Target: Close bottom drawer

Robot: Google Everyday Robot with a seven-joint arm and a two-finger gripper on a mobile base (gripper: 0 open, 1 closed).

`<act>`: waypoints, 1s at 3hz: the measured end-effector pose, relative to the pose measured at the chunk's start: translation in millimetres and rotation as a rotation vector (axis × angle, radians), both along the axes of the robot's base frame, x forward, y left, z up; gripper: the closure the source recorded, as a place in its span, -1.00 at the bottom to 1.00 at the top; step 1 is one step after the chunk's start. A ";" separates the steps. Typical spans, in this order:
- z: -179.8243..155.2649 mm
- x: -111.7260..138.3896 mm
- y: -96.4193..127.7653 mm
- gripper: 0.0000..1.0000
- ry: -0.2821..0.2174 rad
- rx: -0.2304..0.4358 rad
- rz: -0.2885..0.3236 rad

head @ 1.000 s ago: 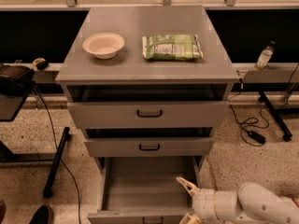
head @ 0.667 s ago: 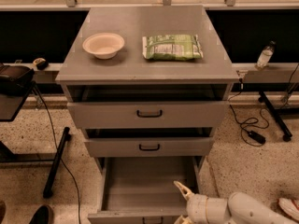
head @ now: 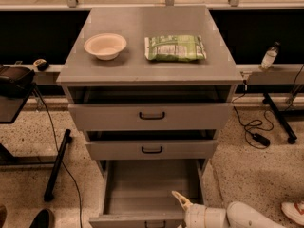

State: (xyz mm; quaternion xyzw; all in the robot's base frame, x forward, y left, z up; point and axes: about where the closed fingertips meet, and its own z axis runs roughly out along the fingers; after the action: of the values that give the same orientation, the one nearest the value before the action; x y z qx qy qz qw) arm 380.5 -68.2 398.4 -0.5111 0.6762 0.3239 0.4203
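Down low, gripper [head: 182, 202] at bottom drawer [head: 142, 189]

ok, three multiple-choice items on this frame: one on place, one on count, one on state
1. Where is the end effector?
A) upper left of the view
B) low in the view, at the front right of the bottom drawer
C) top centre of the view

2. How many things lie on the cabinet top?
A) one
B) two
C) four

3. What state is the bottom drawer in?
A) pulled far out
B) fully shut
C) taken out of the cabinet

Answers:
1 B: the white arm comes in from the lower right and ends by that drawer's front edge.
2 B: only a bowl and a green snack bag are there.
3 A: its grey interior is exposed, well forward of the two drawers above.
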 end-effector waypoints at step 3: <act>-122.7 -4.1 -75.1 0.01 -0.102 -0.162 0.138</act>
State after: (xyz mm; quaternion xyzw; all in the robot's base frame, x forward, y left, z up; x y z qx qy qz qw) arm 376.4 -143.3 275.7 -0.6047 0.6411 0.2697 0.3882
